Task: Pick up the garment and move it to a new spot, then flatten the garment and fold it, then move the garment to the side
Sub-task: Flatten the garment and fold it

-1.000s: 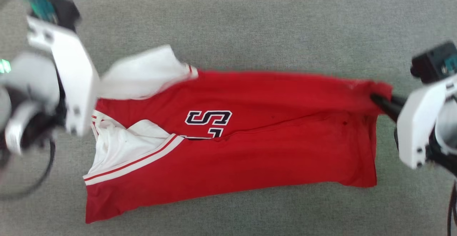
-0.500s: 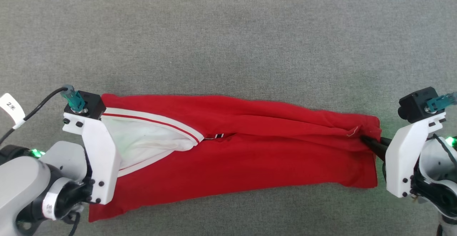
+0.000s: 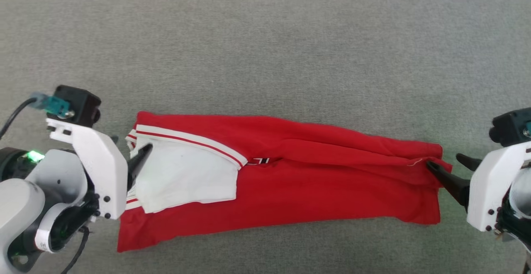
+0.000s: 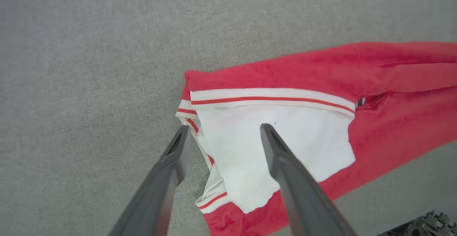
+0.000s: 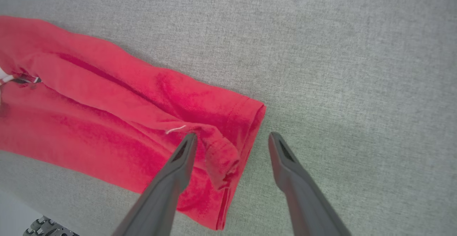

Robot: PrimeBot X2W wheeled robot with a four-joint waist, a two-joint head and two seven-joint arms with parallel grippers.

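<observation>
Red jersey (image 3: 332, 187) is lying as a long folded strip across the grey table (image 3: 265, 37), and the left gripper (image 4: 224, 129) and right gripper (image 5: 232, 136) have both just let go of its ends, jaws spread wide, so that fold looks done.

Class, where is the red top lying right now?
In the head view the red top lies folded lengthwise on the grey surface, low and central, its white-trimmed end at the left gripper and its plain red end at the right gripper.
</observation>
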